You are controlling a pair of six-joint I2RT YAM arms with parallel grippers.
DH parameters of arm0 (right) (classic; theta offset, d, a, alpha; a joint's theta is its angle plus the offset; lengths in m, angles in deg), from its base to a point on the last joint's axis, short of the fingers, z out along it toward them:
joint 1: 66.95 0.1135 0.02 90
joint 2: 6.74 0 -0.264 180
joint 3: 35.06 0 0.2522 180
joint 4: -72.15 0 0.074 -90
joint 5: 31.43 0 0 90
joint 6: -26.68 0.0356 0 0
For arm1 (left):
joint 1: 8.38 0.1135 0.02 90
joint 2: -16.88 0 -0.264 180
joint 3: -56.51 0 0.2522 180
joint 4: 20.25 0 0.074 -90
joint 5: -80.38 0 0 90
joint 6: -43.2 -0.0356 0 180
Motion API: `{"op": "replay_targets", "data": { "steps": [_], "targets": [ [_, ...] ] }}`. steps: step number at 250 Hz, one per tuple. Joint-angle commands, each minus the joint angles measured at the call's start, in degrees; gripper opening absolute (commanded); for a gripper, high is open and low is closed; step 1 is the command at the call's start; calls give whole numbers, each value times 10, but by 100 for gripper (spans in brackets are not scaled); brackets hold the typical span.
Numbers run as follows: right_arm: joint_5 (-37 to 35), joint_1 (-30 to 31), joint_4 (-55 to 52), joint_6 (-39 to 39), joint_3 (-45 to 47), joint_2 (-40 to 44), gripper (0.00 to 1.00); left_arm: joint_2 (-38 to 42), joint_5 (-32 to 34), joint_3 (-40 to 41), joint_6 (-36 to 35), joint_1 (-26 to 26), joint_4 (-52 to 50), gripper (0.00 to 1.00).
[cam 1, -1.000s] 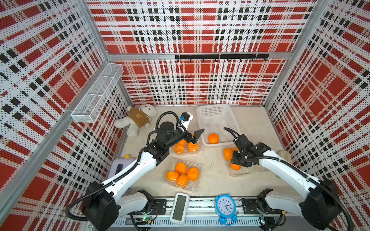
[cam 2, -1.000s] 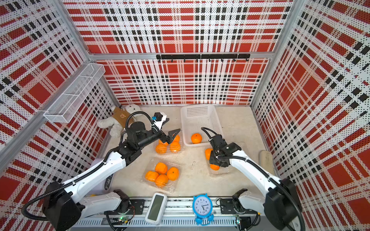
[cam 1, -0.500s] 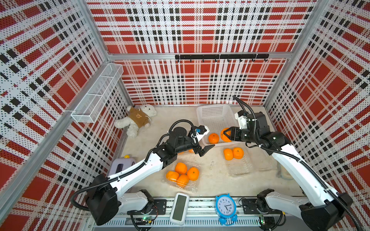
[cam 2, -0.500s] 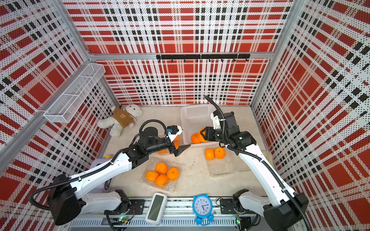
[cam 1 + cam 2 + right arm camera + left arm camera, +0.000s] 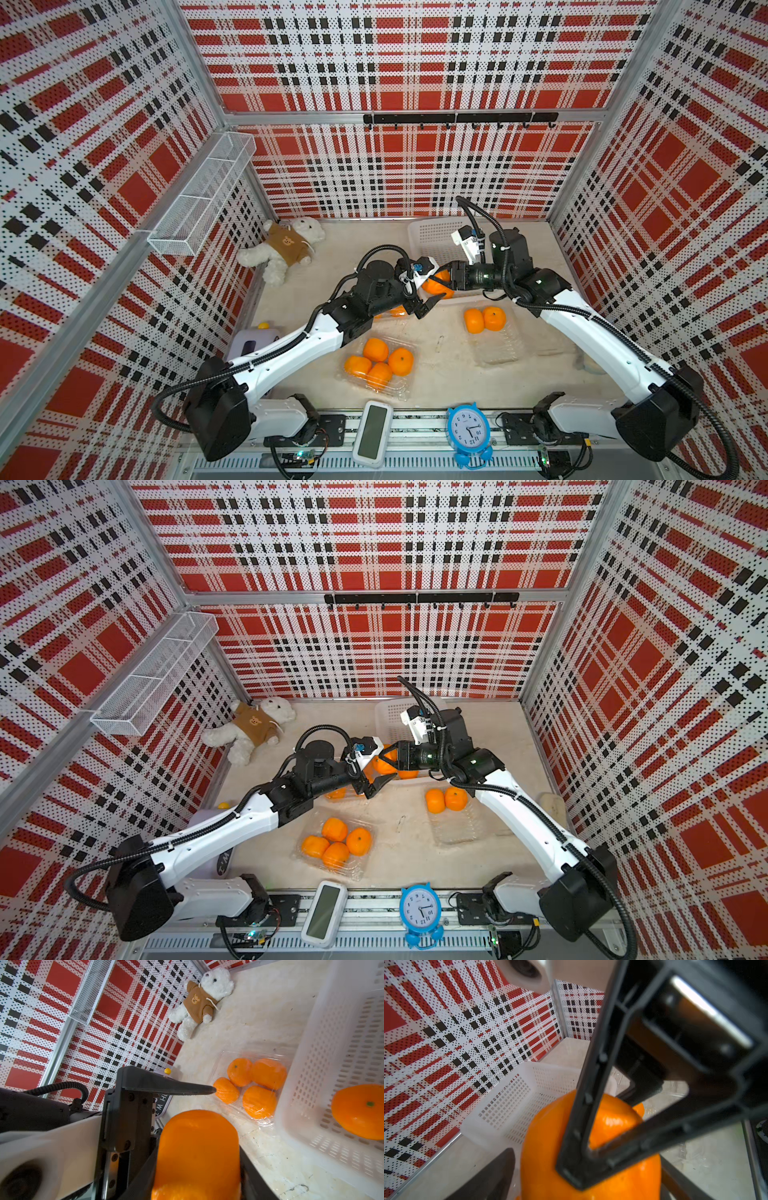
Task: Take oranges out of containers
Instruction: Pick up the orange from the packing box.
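Observation:
My right gripper (image 5: 446,279) is shut on one orange (image 5: 437,283) and holds it in the air at the front edge of the white basket (image 5: 432,237). My left gripper (image 5: 432,291) faces it, open, one finger on each side of that orange (image 5: 550,1147), with a small gap showing. The front container (image 5: 400,388) holds several oranges (image 5: 376,365). The right container (image 5: 498,347) holds two oranges (image 5: 484,320). A third container (image 5: 218,1059) with several oranges (image 5: 254,1082) lies beside the basket, mostly hidden under my left arm in both top views. One orange (image 5: 360,1111) lies in the basket.
A teddy bear (image 5: 286,249) lies at the back left under a wire shelf (image 5: 199,203). A yellow ball (image 5: 262,325) sits on a pale box by the left wall. A blue clock (image 5: 468,432) and a white device (image 5: 372,432) stand on the front rail.
My right gripper lifted an orange out of the right container and carried it to the basket's front edge. My left gripper swung right from the back container and now brackets that orange.

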State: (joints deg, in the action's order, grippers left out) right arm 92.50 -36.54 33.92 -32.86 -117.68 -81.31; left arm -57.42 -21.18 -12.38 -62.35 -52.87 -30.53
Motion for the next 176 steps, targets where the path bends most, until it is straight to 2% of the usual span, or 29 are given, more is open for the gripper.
{"op": "replay_targets", "data": {
  "steps": [1,33,63,81,129,141,161,176],
  "targets": [
    [19,3,36,4,3,-8,34,-8,14,-27,2,1,-7,92],
    [20,4,27,0,-2,-11,34,-13,12,-35,3,4,-14,80],
    [10,4,17,-6,-5,-12,34,-10,-7,-35,4,9,-14,66],
    [7,4,14,-7,-7,-15,34,-8,-21,-33,8,13,-12,62],
    [7,3,11,-8,-11,-22,36,-2,-35,-27,10,17,-7,42],
    [1,4,4,-11,-14,-23,44,-1,-40,-26,11,17,-3,36],
    [-35,4,-26,-19,-22,-25,74,-4,-49,-28,11,18,-4,31],
    [-59,3,-51,-30,-30,-27,83,-10,-50,-35,10,18,-13,26]
  ]
}}
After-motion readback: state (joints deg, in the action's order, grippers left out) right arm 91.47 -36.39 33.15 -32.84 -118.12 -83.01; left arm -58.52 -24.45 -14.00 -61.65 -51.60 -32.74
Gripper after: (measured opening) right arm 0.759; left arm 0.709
